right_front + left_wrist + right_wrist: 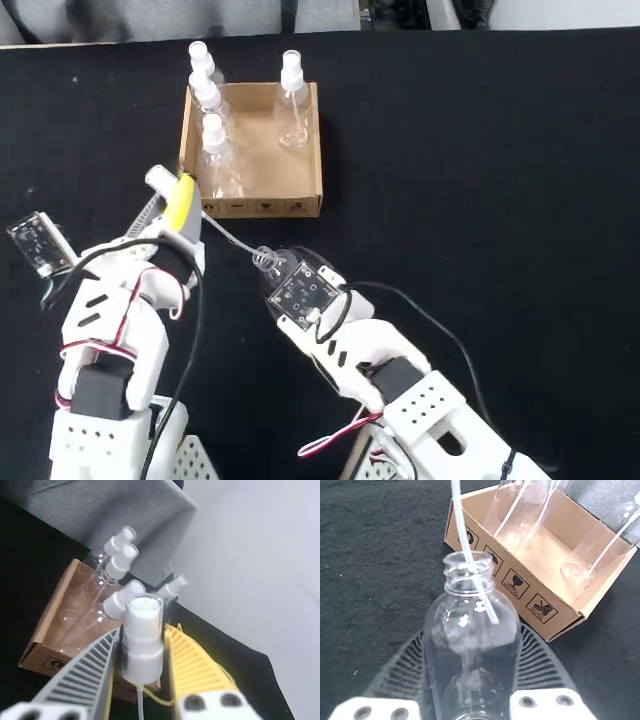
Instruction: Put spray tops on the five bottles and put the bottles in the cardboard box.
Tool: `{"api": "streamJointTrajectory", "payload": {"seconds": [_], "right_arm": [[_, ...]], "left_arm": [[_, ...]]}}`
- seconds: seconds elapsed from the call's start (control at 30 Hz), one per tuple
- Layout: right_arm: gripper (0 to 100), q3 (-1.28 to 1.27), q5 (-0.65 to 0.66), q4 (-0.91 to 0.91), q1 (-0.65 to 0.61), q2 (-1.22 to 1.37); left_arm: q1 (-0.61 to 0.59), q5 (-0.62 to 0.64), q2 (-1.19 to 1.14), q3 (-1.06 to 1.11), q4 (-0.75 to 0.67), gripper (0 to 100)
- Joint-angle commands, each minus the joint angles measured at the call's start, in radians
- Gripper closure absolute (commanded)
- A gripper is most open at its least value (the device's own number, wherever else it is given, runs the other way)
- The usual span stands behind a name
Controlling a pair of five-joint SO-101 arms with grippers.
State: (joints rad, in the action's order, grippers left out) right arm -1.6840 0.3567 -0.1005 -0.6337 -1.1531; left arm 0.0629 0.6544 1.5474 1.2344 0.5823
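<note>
Holding spray top (143,615) in left tool (142,634), bottle (470,610) in right tool (471,640); risk of kinking the slanted tube (464,535) if pressed down off-axis

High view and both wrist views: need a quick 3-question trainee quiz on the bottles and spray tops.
1. Multiple choice: how many capped bottles are in the cardboard box? A) two B) four C) five
2. True or false: the bottle in the right gripper has a top screwed on.
3. Fill in: the left gripper is shut on a ____, whose tube reaches into the open bottle's neck.
Key: 1 B. 2 False, its neck is open. 3 spray top.
</note>
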Motion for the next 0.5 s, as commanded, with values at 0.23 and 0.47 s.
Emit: {"api": "streamJointTrajectory", "payload": {"seconds": [0.23,0.47], "right_arm": [[91.7,-0.001,0.003,0.023,0.031,-0.036],[91.7,-0.001,0.003,0.023,0.031,-0.036]], "left_arm": [[0.099,-0.015,0.018,0.016,-0.023,97],[0.111,-0.015,0.009,0.019,-0.017,96]]}}
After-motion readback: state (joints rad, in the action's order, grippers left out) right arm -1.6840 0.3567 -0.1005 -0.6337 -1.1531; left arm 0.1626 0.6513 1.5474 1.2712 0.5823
